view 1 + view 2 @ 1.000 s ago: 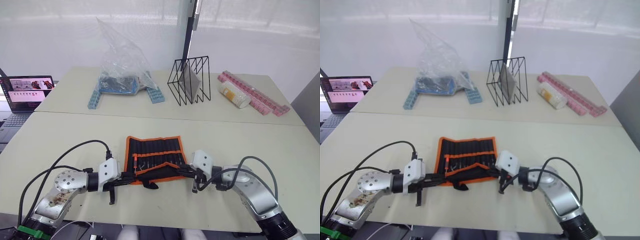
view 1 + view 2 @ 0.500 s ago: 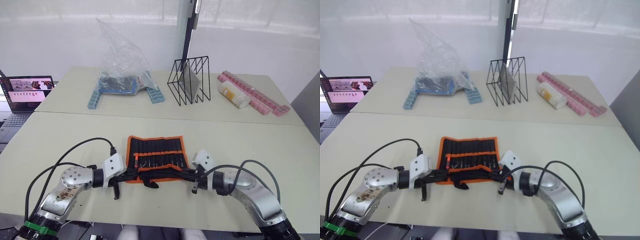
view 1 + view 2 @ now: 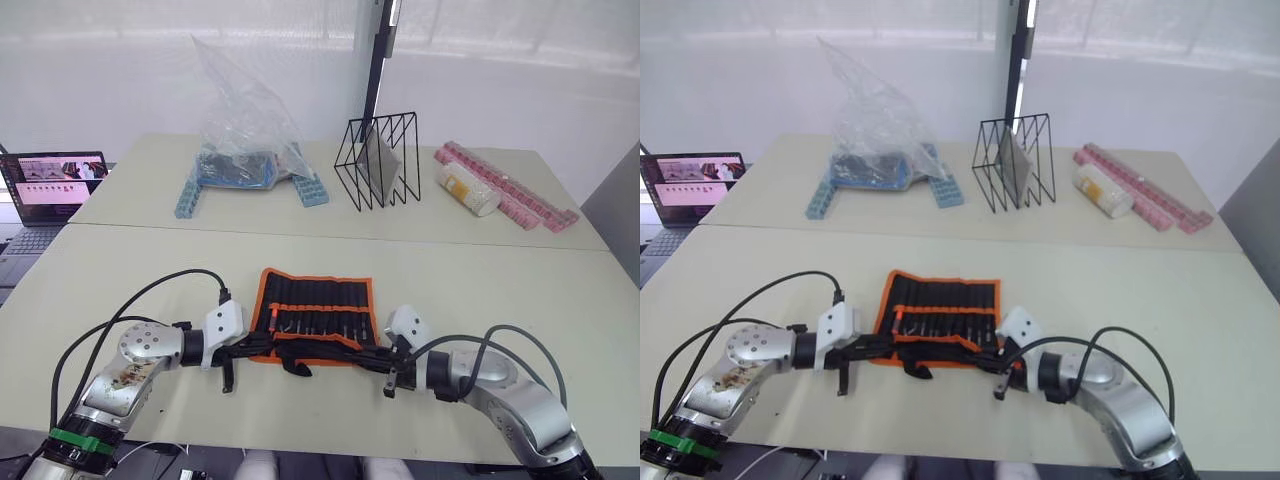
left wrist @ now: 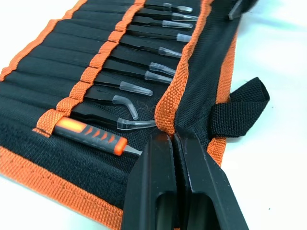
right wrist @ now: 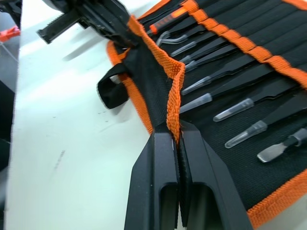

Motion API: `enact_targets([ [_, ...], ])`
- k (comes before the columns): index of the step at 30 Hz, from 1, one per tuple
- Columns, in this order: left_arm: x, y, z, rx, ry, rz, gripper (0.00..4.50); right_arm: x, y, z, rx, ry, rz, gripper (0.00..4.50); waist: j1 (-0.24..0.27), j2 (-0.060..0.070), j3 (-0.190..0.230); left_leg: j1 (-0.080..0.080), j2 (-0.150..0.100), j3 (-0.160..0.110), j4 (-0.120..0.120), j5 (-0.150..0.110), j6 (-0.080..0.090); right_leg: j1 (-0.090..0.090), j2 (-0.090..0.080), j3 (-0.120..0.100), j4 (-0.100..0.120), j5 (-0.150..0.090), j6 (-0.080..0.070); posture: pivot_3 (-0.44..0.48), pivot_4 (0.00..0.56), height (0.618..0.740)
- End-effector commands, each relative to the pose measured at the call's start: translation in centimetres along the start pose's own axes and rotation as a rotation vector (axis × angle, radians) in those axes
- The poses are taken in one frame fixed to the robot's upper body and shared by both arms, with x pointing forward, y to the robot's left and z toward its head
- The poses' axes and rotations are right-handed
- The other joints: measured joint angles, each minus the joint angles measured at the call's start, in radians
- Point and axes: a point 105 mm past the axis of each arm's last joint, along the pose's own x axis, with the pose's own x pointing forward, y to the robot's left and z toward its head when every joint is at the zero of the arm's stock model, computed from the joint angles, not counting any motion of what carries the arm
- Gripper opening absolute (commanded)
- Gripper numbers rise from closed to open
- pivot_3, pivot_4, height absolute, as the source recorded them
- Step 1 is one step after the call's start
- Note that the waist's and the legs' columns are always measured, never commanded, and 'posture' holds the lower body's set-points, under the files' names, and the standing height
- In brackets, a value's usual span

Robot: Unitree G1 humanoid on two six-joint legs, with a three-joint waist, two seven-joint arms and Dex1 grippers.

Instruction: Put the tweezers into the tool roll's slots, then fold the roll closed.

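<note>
The tool roll (image 3: pixel 318 300) lies open on the near table, black with orange edging. Several tweezers (image 4: pixel 144 72) sit in its slots (image 4: pixel 57 62), their clear-capped tips pointing at the near flap, beside an orange-handled tool (image 4: pixel 91 136). My left gripper (image 4: pixel 171 138) is shut on the orange edge of that near flap at the roll's left end. At the right end, my right gripper (image 5: pixel 176 133) is shut on the same edge. The flap stands raised between them, partly over the tweezers' tips. The black strap (image 5: pixel 112 88) hangs loose off the flap's outer side.
On the far table stand a clear plastic bag (image 3: pixel 245 120) over blue blocks, a black wire rack (image 3: pixel 380 160), and a jar (image 3: pixel 468 190) beside pink pill boxes (image 3: pixel 515 200). A laptop (image 3: pixel 50 185) sits at the far left.
My left gripper has moved slightly away from me and my right one toward me, and the near flap's edge has drawn back, showing more of the tweezers' tips. The roll now lies slightly farther right.
</note>
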Motion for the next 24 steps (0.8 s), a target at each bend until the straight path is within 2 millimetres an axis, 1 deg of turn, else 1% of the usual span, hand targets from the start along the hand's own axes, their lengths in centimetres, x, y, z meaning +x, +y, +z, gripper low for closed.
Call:
enact_targets([
  [1,-1.3,1.6,0.3,0.033,0.021,0.063,0.04,-0.2,-0.2,0.6,-0.023,-0.004,-0.022,0.00,0.000,0.000,0.000,0.000,0.000,0.000,0.000,0.000,0.000,0.000,0.000,0.000,0.000,0.000,0.000,0.000,0.150,0.718],
  [8,-1.0,1.3,-0.2,0.033,0.032,0.056,0.04,-0.1,-1.5,0.8,-0.064,-0.019,-0.099,0.00,0.000,0.000,0.000,0.000,0.000,0.000,0.000,0.000,0.000,0.000,0.000,0.000,0.000,0.000,0.000,0.000,0.150,0.718],
  [11,-0.9,1.5,-0.3,0.040,0.034,0.061,0.04,-0.2,-1.5,0.4,-0.066,-0.009,-0.096,0.00,0.000,0.000,0.000,0.000,0.000,0.000,0.000,0.000,0.000,0.000,0.000,0.000,0.000,0.000,0.000,0.000,0.150,0.718],
  [15,-0.9,1.6,-0.2,0.044,0.030,0.060,0.00,-0.3,-2.0,0.6,-0.074,-0.028,-0.133,1.27,0.000,0.000,0.000,0.000,0.000,0.000,0.000,0.000,0.000,0.000,0.000,0.000,0.000,0.000,0.000,0.000,0.150,0.718],
  [17,-0.9,1.6,-0.2,0.045,0.029,0.060,0.00,-0.7,-2.4,1.3,-0.068,-0.061,-0.155,1.99,-0.001,0.000,0.000,0.000,0.000,0.000,0.000,0.000,0.000,0.000,0.000,0.000,0.000,0.000,0.000,0.000,0.150,0.718],
  [19,-0.9,1.6,-0.2,0.045,0.030,0.059,0.00,-1.1,-2.4,1.8,-0.073,-0.084,-0.161,2.61,-0.001,0.000,0.000,0.000,0.000,0.000,0.000,0.000,0.000,0.000,0.000,0.000,0.000,0.000,0.000,0.000,0.150,0.718],
  [22,-1.0,1.6,-0.3,0.045,0.032,0.058,0.00,-1.8,-1.7,3.2,-0.126,-0.139,-0.122,2.61,-0.001,0.000,0.000,0.000,0.000,0.000,0.000,0.000,0.000,0.000,0.000,0.000,0.000,0.000,0.000,0.000,0.150,0.718],
  [24,-1.0,1.6,-0.3,0.047,0.034,0.055,0.00,-1.9,-0.7,4.3,-0.189,-0.185,-0.069,2.61,-0.002,0.000,0.000,0.000,0.000,0.000,0.000,0.000,0.000,0.000,0.000,0.000,0.000,0.000,0.000,0.000,0.150,0.718],
])
